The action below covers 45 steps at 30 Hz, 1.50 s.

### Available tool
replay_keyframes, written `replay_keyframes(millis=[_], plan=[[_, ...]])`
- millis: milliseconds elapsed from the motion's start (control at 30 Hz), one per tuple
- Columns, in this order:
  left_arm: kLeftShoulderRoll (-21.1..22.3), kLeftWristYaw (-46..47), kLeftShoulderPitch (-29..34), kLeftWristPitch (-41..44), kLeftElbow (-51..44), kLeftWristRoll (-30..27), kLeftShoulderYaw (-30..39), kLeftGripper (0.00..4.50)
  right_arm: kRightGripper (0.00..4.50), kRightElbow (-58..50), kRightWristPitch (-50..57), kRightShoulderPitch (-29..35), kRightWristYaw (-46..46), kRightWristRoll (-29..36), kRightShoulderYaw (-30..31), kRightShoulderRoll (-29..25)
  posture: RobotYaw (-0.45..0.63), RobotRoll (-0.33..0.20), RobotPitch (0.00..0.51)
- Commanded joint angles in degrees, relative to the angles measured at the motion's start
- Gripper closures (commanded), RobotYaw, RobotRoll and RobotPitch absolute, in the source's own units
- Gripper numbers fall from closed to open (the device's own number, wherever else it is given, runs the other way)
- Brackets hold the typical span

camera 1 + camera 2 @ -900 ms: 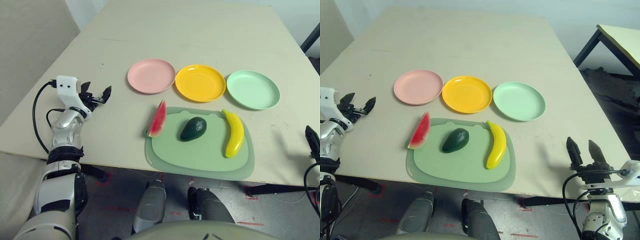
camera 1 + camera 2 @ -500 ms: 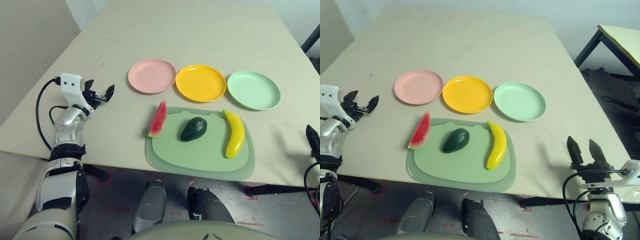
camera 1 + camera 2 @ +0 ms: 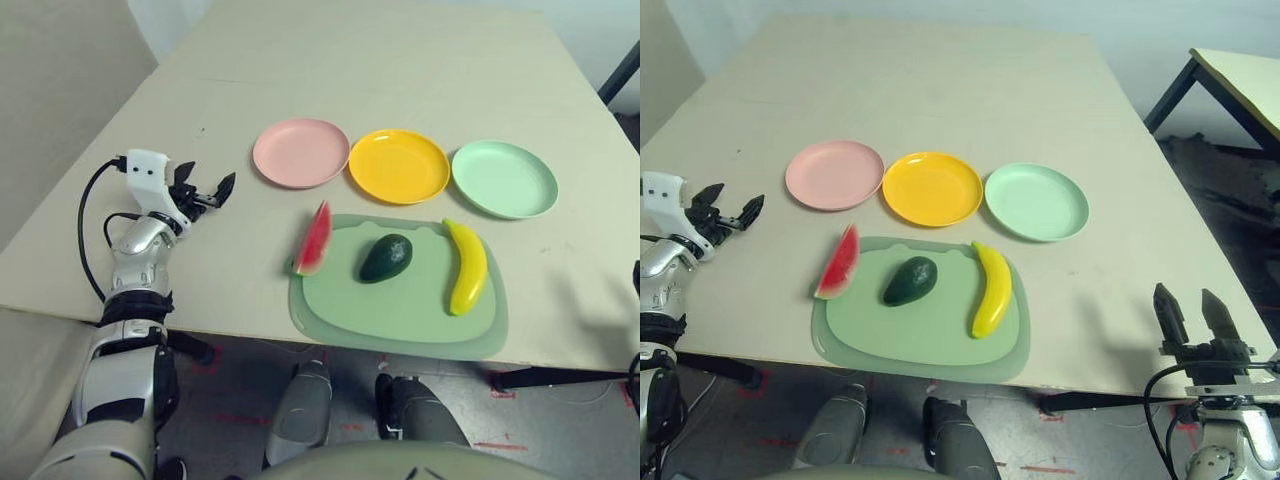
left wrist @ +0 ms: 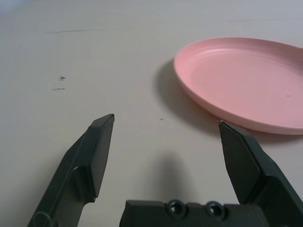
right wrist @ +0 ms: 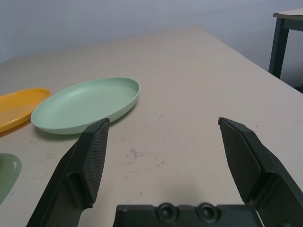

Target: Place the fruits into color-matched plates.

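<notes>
Has left gripper [image 4: 167, 118] spread wide and empty, at ten o'clock from the middle of the green mat [image 3: 420, 350]. Shows pink plate [image 3: 302, 153] bare at eleven o'clock, and watermelon wedge [image 3: 315, 240] at ten, lying on the mat's edge. Has avocado [image 3: 386, 258] near the mat's centre, yellow-orange plate [image 3: 400, 166] bare at twelve, banana [image 3: 468, 270] on the mat between two and three, and mint green plate [image 3: 505, 180] bare between one and two. Has right gripper [image 5: 164, 119] wide and empty too, at three o'clock. Looks like the opening step, with no fruit placed. Probably calls next for swinging left gripper toward four o'clock, straddling the watermelon wedge, closing gently, then lifting toward twelve to reach pink plate. Seems to suit right gripper for banana.
</notes>
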Motion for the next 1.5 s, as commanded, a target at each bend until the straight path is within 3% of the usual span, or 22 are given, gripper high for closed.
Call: replay_keyframes(millis=[33,100,233,300,400,533,667,800,900,1033,1267,1500], plan=[[-0.4,-2.5,1.0,-0.7,-1.1,-1.0,-0.3,0.00,0.02,-0.5,1.5,0.0,1.1,-0.7,1.4,-1.4,0.21,0.000,0.173],[-0.2,-5.2,1.3,-1.3,-2.0,-1.8,-0.5,0.00,0.02,-1.0,1.8,0.2,1.8,-1.3,2.0,-1.9,0.21,0.000,0.168],[3.9,-21.7,2.7,2.9,-8.4,-10.0,1.4,0.00,0.02,-13.0,7.9,6.1,2.8,-3.5,6.7,-5.3,0.22,0.000,0.163],[7.4,-29.1,3.4,6.8,-12.1,-13.9,2.2,0.00,0.02,-19.7,12.3,8.9,0.5,-6.6,8.6,-9.4,0.22,0.000,0.162],[13.8,-38.8,4.1,11.7,-17.5,-16.0,0.4,0.00,0.02,-28.0,19.5,7.9,-2.7,-12.0,10.1,-20.1,0.21,0.000,0.163],[19.2,-50.0,3.2,16.9,-25.0,-15.9,-5.6,0.00,0.02,-28.3,17.2,-1.3,5.3,-21.7,19.7,-37.3,0.20,0.000,0.163],[20.6,-56.4,-0.2,20.4,-30.0,-16.0,-12.3,0.00,0.02,-21.4,8.1,-20.8,19.3,-31.9,38.3,-45.0,0.21,0.000,0.166],[23.6,-56.8,-1.9,21.8,-33.3,-19.3,-18.4,0.00,0.02,-17.8,-1.8,-37.0,35.9,-37.1,52.8,-41.5,0.23,0.000,0.176],[25.3,-56.8,-1.8,21.9,-35.1,-21.1,-21.1,0.00,0.02,-15.6,-8.4,-42.5,39.4,-39.1,58.8,-37.3,0.26,0.000,0.187],[25.2,-56.8,-0.4,20.8,-36.5,-21.8,-22.0,0.00,0.02,-13.2,-12.5,-45.3,39.7,-41.0,63.6,-33.4,0.28,0.000,0.198],[23.3,-56.8,1.8,19.8,-37.8,-20.7,-20.6,0.00,0.02,-7.6,-13.6,-48.4,39.6,-43.5,64.6,-28.0,0.29,0.000,0.210],[22.7,-56.8,-1.1,18.1,-36.8,-19.9,-21.5,0.00,0.02,-8.0,-15.4,-44.8,39.7,-44.9,66.6,-27.6,0.28,0.000,0.212]])
